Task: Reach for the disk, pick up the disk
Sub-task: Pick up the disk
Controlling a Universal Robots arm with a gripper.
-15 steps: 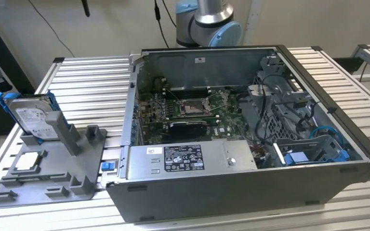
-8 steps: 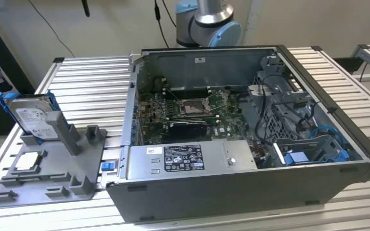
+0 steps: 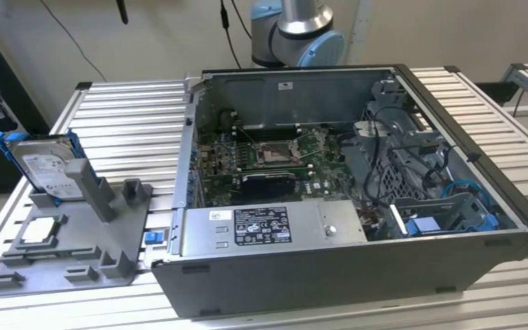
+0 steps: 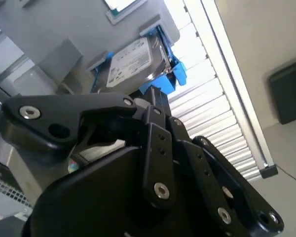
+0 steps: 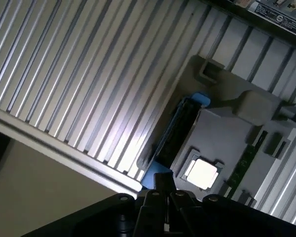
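The disk (image 3: 47, 165) stands on its edge in a slot at one end of the grey holder (image 3: 73, 242). The gripper (image 4: 145, 101) hangs above the holder, near the disk's blue frame. It is closed.

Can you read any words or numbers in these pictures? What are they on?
None can be read.
On the disk, white label: black print, too small.
On the grey metal box, black-and-white label: too small.
On the computer case, back-wall sticker: too small.
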